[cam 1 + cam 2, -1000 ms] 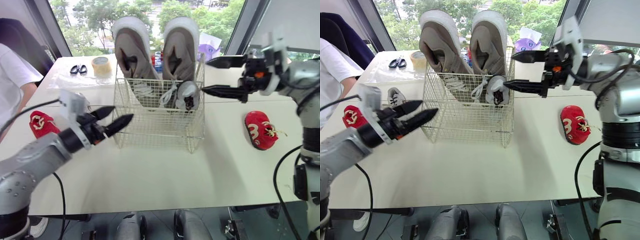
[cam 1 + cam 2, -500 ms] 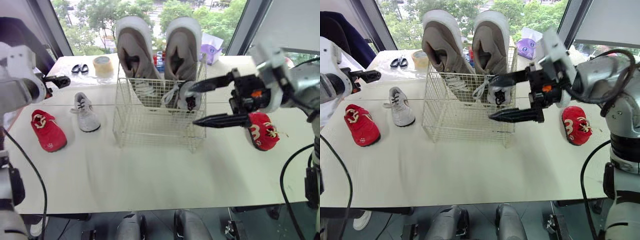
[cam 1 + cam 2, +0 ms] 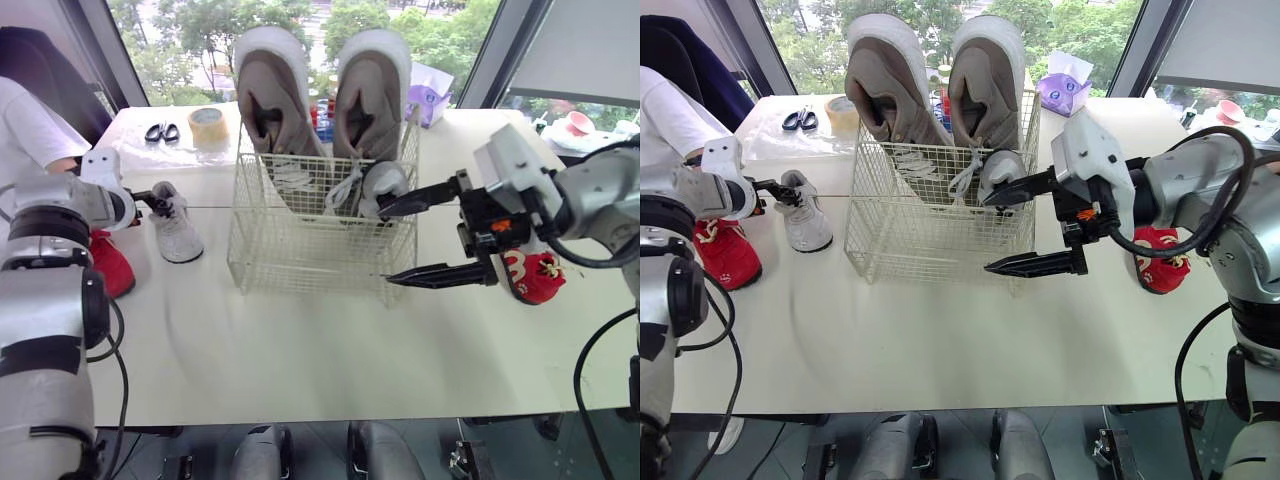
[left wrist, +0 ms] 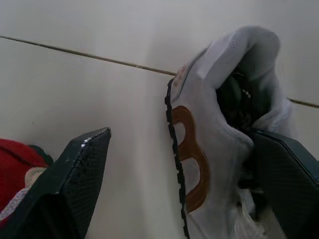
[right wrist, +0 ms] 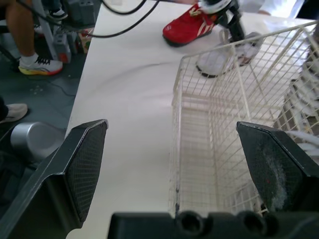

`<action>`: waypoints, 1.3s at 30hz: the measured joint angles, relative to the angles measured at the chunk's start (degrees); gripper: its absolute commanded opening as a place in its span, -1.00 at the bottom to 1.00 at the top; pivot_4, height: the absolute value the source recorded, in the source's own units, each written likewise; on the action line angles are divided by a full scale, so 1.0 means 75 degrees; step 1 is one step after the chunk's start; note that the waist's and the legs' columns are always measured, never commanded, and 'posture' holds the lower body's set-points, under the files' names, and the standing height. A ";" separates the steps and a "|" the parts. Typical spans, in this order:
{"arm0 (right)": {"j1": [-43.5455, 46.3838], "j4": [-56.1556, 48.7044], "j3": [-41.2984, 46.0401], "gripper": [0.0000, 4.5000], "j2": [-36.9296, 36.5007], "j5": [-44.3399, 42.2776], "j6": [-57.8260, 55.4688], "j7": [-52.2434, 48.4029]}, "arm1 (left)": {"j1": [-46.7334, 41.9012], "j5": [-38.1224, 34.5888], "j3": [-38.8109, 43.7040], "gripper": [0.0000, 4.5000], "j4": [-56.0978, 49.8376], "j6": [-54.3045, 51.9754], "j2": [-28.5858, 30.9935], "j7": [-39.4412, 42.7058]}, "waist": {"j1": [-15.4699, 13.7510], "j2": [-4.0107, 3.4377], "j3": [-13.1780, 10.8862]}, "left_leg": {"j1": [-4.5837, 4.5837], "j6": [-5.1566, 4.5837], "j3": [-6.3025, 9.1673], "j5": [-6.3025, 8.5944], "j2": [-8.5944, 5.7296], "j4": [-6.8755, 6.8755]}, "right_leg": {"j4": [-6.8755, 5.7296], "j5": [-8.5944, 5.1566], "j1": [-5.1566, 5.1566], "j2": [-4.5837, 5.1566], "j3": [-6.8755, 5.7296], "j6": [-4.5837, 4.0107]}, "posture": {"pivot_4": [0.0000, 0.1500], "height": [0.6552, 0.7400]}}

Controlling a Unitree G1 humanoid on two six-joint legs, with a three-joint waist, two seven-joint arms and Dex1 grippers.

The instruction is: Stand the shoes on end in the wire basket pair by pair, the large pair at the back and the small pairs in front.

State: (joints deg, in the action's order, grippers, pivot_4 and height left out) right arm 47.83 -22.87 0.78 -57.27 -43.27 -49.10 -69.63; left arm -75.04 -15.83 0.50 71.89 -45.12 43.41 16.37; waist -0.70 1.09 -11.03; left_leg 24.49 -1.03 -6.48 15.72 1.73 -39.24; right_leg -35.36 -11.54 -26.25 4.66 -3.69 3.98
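Note:
The wire basket point(image 3: 320, 262) holds two large tan shoes point(image 3: 270, 100) standing on end at the back. One small grey shoe point(image 3: 380, 184) stands at its front right. A second small grey shoe point(image 3: 176, 226) lies on the table left of the basket. My left gripper point(image 3: 150, 200) is open at its heel, the heel point(image 4: 199, 149) sitting between the wide-apart fingers point(image 4: 75, 184). Red small shoes lie at far left point(image 3: 110, 266) and at right point(image 3: 532, 276). My right gripper point(image 3: 390, 246) hangs open at the basket's right front corner, holding nothing.
Scissors point(image 3: 160, 132), a tape roll point(image 3: 205, 128) and a purple bag point(image 3: 430, 82) lie on the table behind the basket. A person in a white shirt point(image 3: 30, 130) stands at the table's left end. The near half of the table is bare.
My left gripper swung from in front of the basket out left to the grey shoe's heel. My right gripper came down from beside the basket's top to its right front corner.

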 measured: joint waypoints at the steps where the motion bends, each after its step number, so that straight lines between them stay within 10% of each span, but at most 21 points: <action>1: -0.0023 -0.0025 0.0054 1.00 -0.0001 -0.0043 -0.0034 0.0057 | -0.0003 0.0134 0.0031 0.19 0.0053 0.0114 -0.0038 0.0021 | 0.0001 0.0001 0.0001 | -0.0001 -0.0001 0.0000 0.0001 0.0001 0.0000 | 0.0000 0.0000 0.0001 0.0001 0.0001 0.0000 | 1.00 1.00; 6: -0.0234 -0.0152 0.0258 1.00 -0.0010 -0.0167 -0.0100 0.0287 | -0.0011 0.0495 0.0209 -0.98 0.0219 0.0309 -0.0191 0.0081 | 0.0022 0.0004 0.0003 | -0.0005 -0.0011 0.0006 0.0006 0.0005 -0.0001 | -0.0011 0.0000 -0.0001 0.0001 0.0002 0.0000 | 1.00 1.00; 17: -0.0451 0.0022 0.0322 1.00 -0.0023 -0.0031 -0.0058 0.0463 | -0.0527 0.0523 0.1080 -0.99 -0.0802 -0.0268 0.0309 0.0251 | 0.0022 0.0066 -0.0019 | 0.0011 0.0000 0.0020 -0.0001 0.0014 -0.0005 | -0.0025 0.0001 -0.0018 0.0001 0.0001 0.0000 | 1.00 1.00; 24: -0.0531 0.0484 0.0720 1.00 0.0036 -0.0268 -0.0669 0.1251 | 0.2764 -0.1965 0.4336 -0.99 -1.1165 -0.1118 -0.1551 -0.0844 | -0.0001 0.0061 -0.0013 | 0.0003 -0.0006 0.0028 0.0004 -0.0018 -0.0016 | -0.0045 0.0005 0.0004 0.0062 0.0023 0.0016 | 1.00 1.00; 29: -0.0285 0.0884 0.0704 1.00 0.0279 -0.0476 -0.1032 0.1455 | 0.3793 -0.2978 0.4187 -0.99 -1.3985 -0.0589 -0.2680 -0.1009 | -0.0006 0.0063 -0.0013 | -0.0028 -0.0017 0.0049 0.0011 -0.0002 -0.0084 | -0.0078 0.0010 0.0053 0.0036 0.0004 0.0019 | 1.00 1.00; 39: 0.0391 0.1738 -0.0035 1.00 0.0322 0.0043 -0.0890 0.1109 | 0.4308 -0.2644 0.2312 -0.99 -1.4308 0.1503 -0.3377 -0.0650 | 0.0014 0.0056 -0.0011 | -0.0110 -0.0067 0.0054 0.0038 0.0013 -0.0094 | -0.0071 0.0015 0.0129 0.0004 0.0019 0.0003 | 1.00 1.00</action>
State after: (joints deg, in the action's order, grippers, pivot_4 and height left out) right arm 50.76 -9.84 0.52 -54.86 -42.95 -55.77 -61.32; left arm -42.73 -35.66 17.84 -35.42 -33.84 18.09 11.49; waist -0.60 1.50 -11.11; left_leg 23.67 -1.54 -6.08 16.00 1.83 -39.95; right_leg -35.89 -11.42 -25.29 4.69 -3.55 4.00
